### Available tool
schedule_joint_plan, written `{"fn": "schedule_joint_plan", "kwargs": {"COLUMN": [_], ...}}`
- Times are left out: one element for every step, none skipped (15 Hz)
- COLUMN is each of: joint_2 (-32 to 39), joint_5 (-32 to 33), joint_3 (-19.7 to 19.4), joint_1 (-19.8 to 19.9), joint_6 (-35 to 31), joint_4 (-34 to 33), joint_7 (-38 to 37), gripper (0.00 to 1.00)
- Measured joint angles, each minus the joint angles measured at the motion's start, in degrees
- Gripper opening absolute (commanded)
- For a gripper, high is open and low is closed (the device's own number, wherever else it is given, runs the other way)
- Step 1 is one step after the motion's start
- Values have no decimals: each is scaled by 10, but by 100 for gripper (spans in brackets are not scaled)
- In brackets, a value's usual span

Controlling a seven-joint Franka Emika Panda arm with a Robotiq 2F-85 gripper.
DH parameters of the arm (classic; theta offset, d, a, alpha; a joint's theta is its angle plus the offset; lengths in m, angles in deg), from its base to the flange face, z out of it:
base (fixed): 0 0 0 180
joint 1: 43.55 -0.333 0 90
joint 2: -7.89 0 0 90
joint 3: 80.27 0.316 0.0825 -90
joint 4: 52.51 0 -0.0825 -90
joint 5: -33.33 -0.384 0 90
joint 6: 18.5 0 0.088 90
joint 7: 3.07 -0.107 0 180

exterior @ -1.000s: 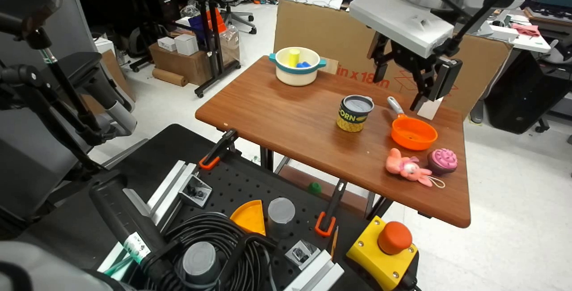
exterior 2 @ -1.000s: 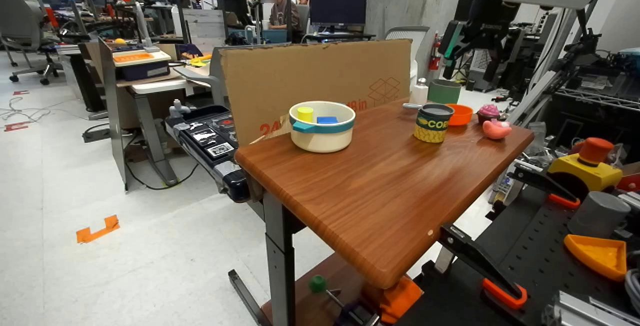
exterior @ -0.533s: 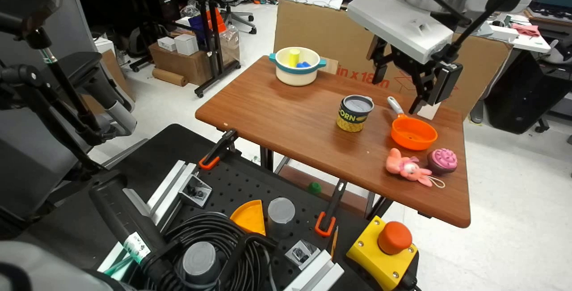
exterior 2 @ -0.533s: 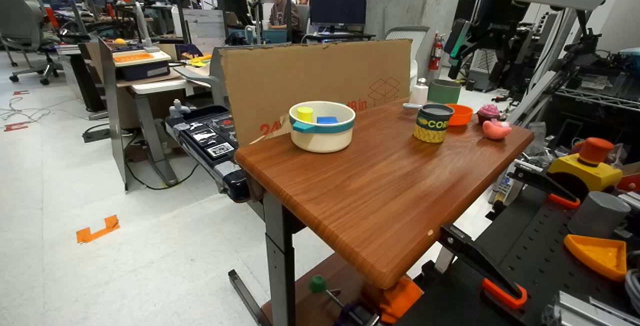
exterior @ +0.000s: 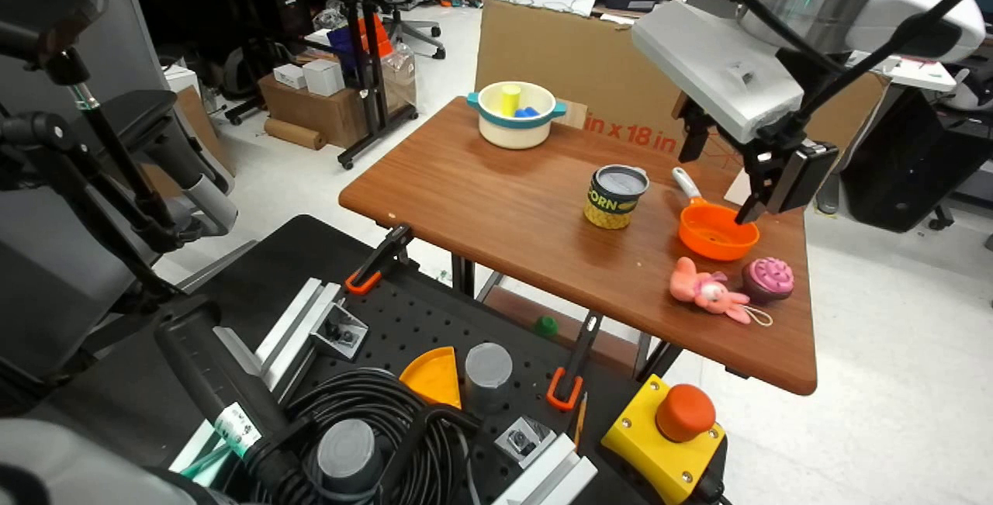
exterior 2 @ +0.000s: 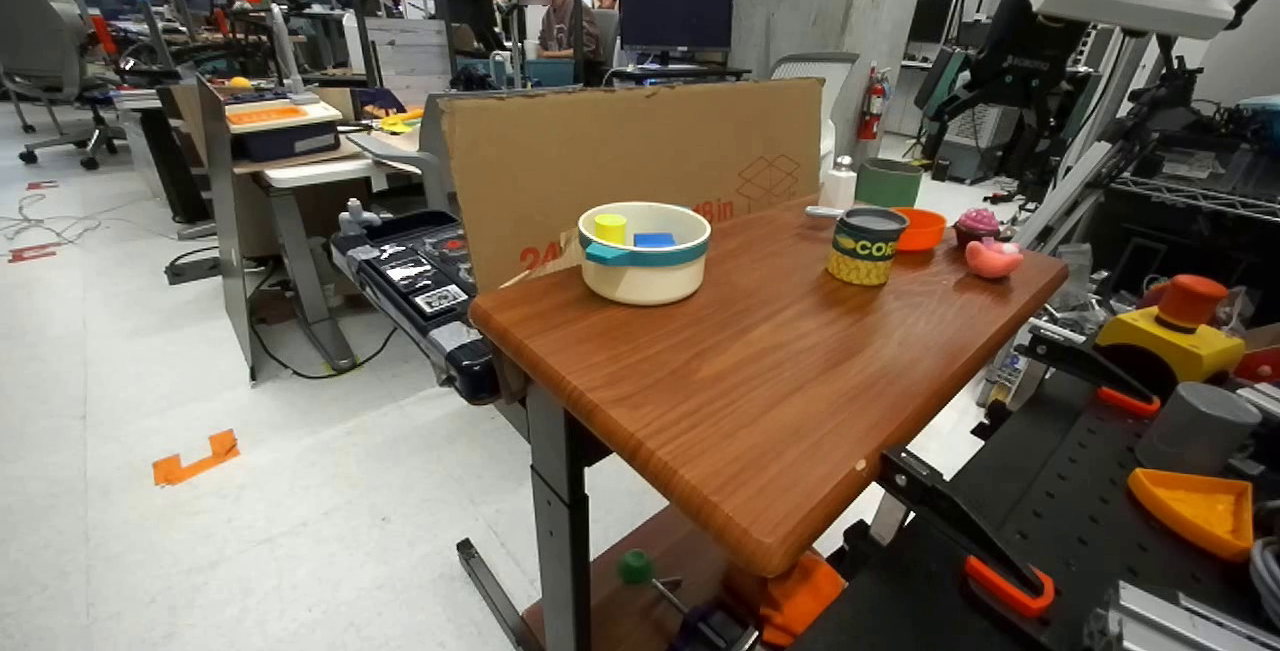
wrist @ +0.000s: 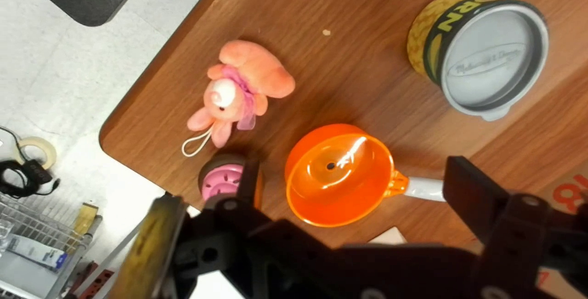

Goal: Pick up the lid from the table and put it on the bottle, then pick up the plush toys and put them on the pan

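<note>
Jaws stand wide, holding nothing, above the bench (exterior: 481,195). The lid (wrist: 496,60) sits on the bottle (exterior: 609,212); the rabbit plush (wrist: 245,81) and cupcake plush (exterior: 768,280) rest beside the pan (wrist: 347,184). Advised: straddle the rabbit plush across its narrow width.

You have bright, even light. In the wrist view, glare streaks the orange pan (wrist: 314,191), and your gripper (wrist: 353,165) is dark and out of focus; in an exterior view, pale sheen marks the wooden tabletop (exterior 2: 830,361).
</note>
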Motion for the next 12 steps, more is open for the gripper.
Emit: {"fn": "schedule_joint_plan", "kwargs": {"joint_2": [1, 2, 5, 8, 12, 17, 22, 27, 31, 34, 36, 36], "joint_5": [0, 0, 1, 2, 2, 2, 2, 2, 2, 2, 2, 2], "joint_3": [-3, -6, -8, -9, -9, -9, -9, -9, -9, -9, -9, -9], "joint_1": [0, 0, 0, 0, 0, -1, -2, -2, -3, -3, -3, -3], "joint_6": [-1, -2, -2, -2, -2, -2, -2, -3, -3, -4, -4, -4], "joint_4": [2, 4, 5, 7, 9, 10, 12, 13, 14, 14, 14, 14], "joint_7": [-6, -10, -15, -18, -19, -20, -23, -27, -32, -38, -43, -47], "gripper": [100, 100, 100, 100, 100, 100, 100, 100, 100, 100, 100, 100]}}
